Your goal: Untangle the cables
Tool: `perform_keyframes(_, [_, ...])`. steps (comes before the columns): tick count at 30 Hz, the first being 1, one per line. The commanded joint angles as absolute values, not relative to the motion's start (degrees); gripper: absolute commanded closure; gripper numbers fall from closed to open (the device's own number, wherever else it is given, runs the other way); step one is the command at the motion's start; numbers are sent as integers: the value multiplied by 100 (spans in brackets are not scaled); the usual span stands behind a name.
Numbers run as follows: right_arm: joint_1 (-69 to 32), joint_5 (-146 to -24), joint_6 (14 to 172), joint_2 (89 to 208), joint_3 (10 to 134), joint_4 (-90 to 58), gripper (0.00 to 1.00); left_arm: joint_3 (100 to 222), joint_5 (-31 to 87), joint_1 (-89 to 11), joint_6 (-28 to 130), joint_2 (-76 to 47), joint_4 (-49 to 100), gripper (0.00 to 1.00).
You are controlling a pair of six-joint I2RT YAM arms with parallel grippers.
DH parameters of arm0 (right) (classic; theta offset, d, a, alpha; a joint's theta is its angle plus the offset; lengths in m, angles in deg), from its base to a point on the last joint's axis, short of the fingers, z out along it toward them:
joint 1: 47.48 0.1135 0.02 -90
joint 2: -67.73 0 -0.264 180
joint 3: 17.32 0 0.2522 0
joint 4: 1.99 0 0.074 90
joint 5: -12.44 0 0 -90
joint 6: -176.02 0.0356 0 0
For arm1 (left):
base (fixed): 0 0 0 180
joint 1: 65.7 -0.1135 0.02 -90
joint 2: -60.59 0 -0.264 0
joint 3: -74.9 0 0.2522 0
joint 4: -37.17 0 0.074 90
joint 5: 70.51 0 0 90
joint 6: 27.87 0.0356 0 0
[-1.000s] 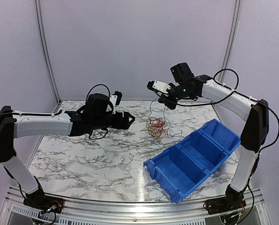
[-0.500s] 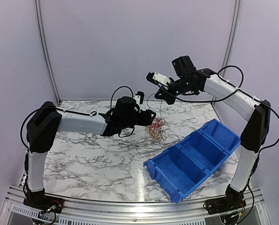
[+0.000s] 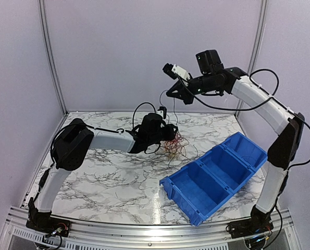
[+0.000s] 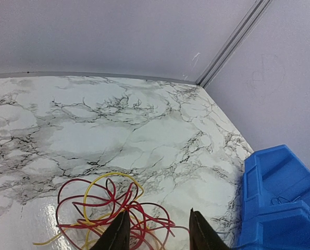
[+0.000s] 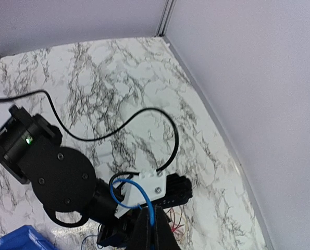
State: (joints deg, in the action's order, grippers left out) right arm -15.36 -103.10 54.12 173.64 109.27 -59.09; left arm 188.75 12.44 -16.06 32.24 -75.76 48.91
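Hovering left pincer over cables

Bench: white marble, grey-black veining. Cables: tangle of red and yellow. Blue cable: bright blue. Bin: solid blue. Arms: white links, black joints. Left end effector and right end effector: black. Walls: pale lilac, plain.

No writing, label, brand, number or sign can be read in any of the views. The blue bin, the marbled table and the arm housings all look unmarked, or any marking on them is too small to make out.
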Motion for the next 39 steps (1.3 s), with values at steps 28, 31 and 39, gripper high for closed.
perform_keyframes(28, [-2463, -10566, 5572, 16353, 13287, -4833, 100, 18474, 1346, -1830, 3183, -7632, 4674, 66])
perform_keyframes(31, [-2471, -10452, 5658, 16221, 12888, -4730, 100, 18299, 1275, -1845, 3487, -7196, 4679, 58])
perform_keyframes(39, [-2480, -10301, 5859, 15791, 11680, -4442, 100, 17279, 1120, -1921, 4514, -5308, 4393, 38])
